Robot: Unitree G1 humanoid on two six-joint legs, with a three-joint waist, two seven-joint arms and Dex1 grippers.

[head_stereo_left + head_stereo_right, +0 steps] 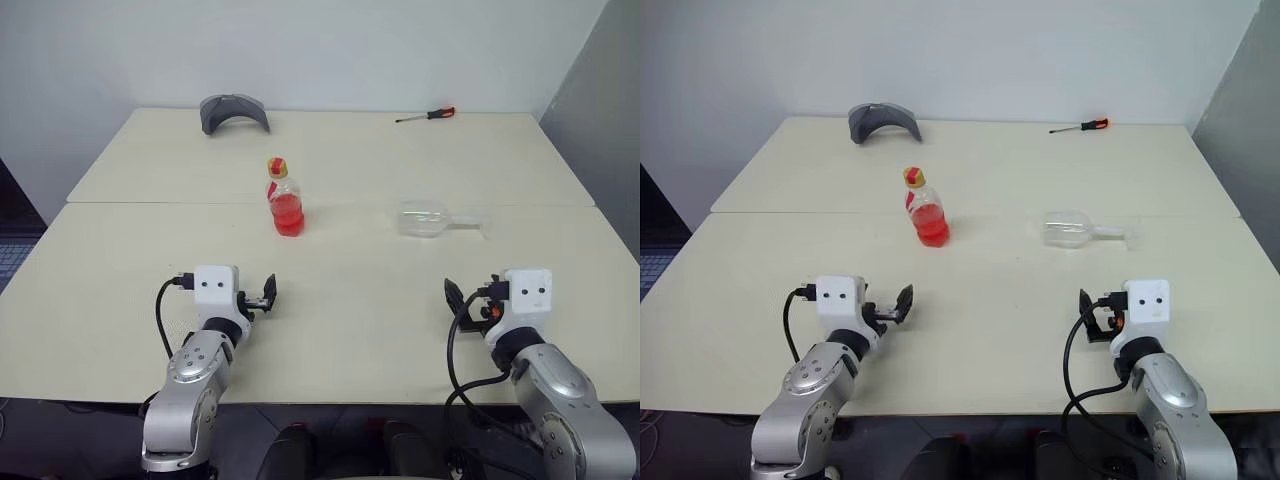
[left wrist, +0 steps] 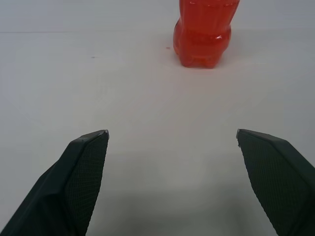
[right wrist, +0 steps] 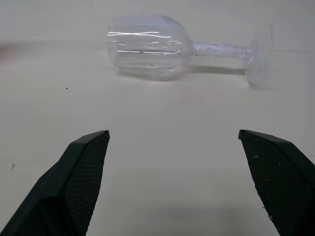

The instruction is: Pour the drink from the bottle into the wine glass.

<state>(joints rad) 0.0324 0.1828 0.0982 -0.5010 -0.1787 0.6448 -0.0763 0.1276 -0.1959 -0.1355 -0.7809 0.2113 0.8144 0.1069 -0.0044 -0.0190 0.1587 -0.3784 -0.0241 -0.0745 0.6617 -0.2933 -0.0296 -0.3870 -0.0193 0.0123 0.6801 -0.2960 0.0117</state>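
The bottle (image 1: pixel 285 199) stands upright near the table's middle, its yellow-and-red cap on, the red drink (image 1: pixel 288 214) filling its lower half. The wine glass (image 1: pixel 436 219) lies on its side to the right of it, bowl toward the bottle, foot pointing right. My left gripper (image 1: pixel 262 296) hovers open near the front edge, short of the bottle (image 2: pixel 203 30). My right gripper (image 1: pixel 468 300) is open too, on the near side of the fallen glass (image 3: pixel 147 45), nothing between its fingers.
A grey curved object (image 1: pixel 233 112) lies at the far left of the table (image 1: pixel 120 250). A screwdriver (image 1: pixel 427 115) with a red handle rests at the far right. A seam runs across where two tabletops meet, just behind the bottle.
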